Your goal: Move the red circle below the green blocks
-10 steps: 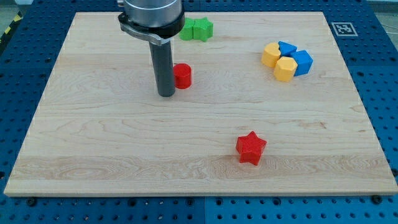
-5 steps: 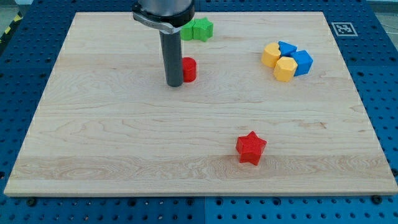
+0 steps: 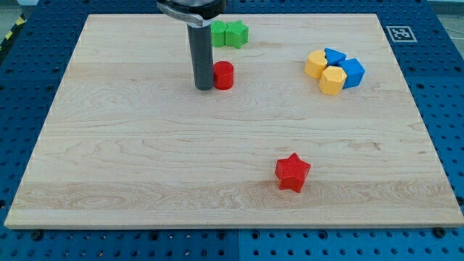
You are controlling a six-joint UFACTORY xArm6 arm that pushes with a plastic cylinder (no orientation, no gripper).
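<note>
My tip [image 3: 204, 88] rests on the wooden board [image 3: 130, 159] in the upper middle of the frame, pressed against the left side of the red circle [image 3: 224, 75]; it is a plain rod end with nothing to open or close, and it holds nothing, only touching the block from the side. The dark rod rises straight up from there to the arm's collar at the top edge of the frame. The red circle stands upright just to the right of the rod, and directly above it in the frame, near the board's top edge, sit the two green blocks [image 3: 229, 34], touching each other side by side; the left one is partly hidden behind the rod, the right one looks star-like. A strip of bare wood lies between the red circle and the green pair, so they are near but apart. Well off to the right, in the upper right of the board, a tight cluster of two yellow blocks [image 3: 324, 72] and two blue blocks [image 3: 346, 67] sits together, the pieces touching. A red star [image 3: 292, 172] lies alone in the lower middle-right of the board, far from my tip. A small black-and-white marker [image 3: 398, 33] is fixed at the board's upper right corner. Around the board runs a blue perforated table [image 3: 449, 109].
</note>
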